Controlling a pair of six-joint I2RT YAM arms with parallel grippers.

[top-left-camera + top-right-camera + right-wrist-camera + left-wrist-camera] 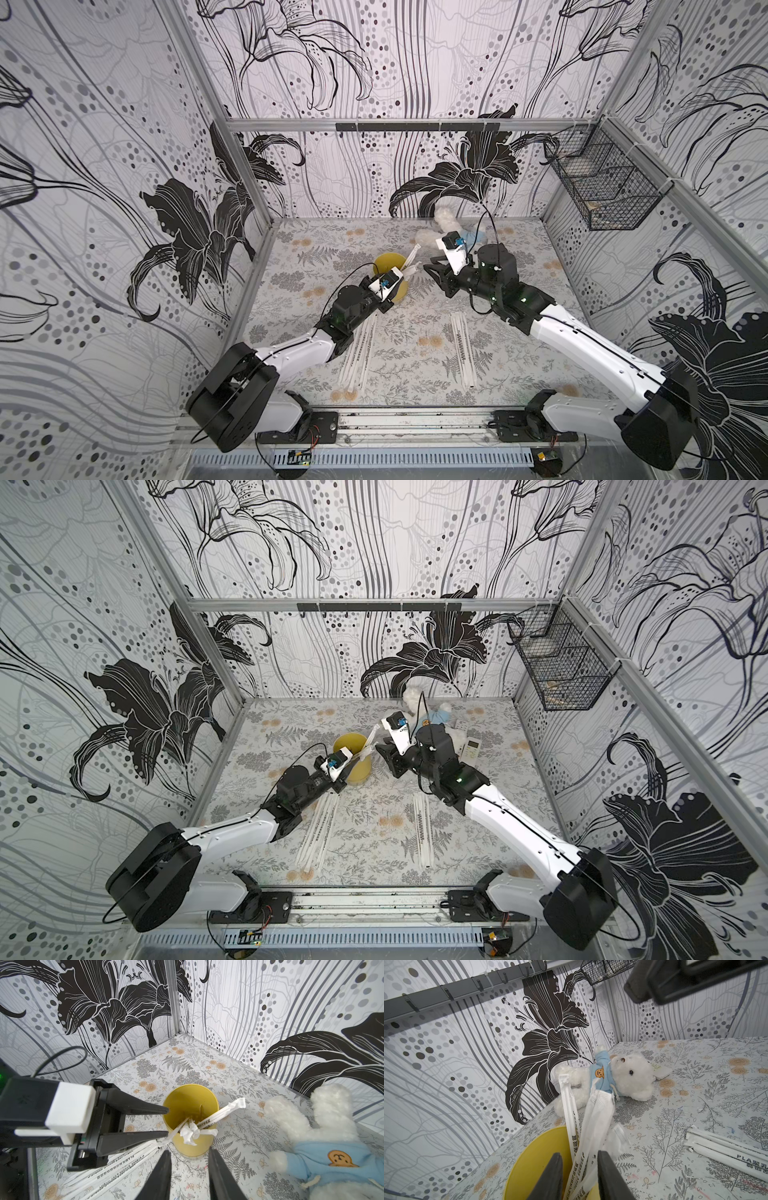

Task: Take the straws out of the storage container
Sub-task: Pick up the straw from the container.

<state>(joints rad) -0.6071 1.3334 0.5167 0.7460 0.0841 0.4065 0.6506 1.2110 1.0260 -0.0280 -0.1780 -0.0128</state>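
Note:
The yellow storage container [386, 262] [191, 1147] stands upright mid-table, with a few white wrapped straws [414, 257] [593, 1122] leaning out over its rim towards the right arm. My left gripper [579, 1155] [166, 1122] is open at the container's mouth; its fingers straddle the leaning straws without clamping them. My right gripper [189, 1152] [429, 266] is open and empty, high over the table just short of the container's right side. Two rows of straws lie flat on the table, one row [359, 353] by the left arm and another row [463, 349] by the right arm.
A white teddy [631, 1078] in a blue top lies behind the container near the back wall. Next to the right arm lies a white remote [471, 746]. A black wire basket [602, 187] hangs on the right wall.

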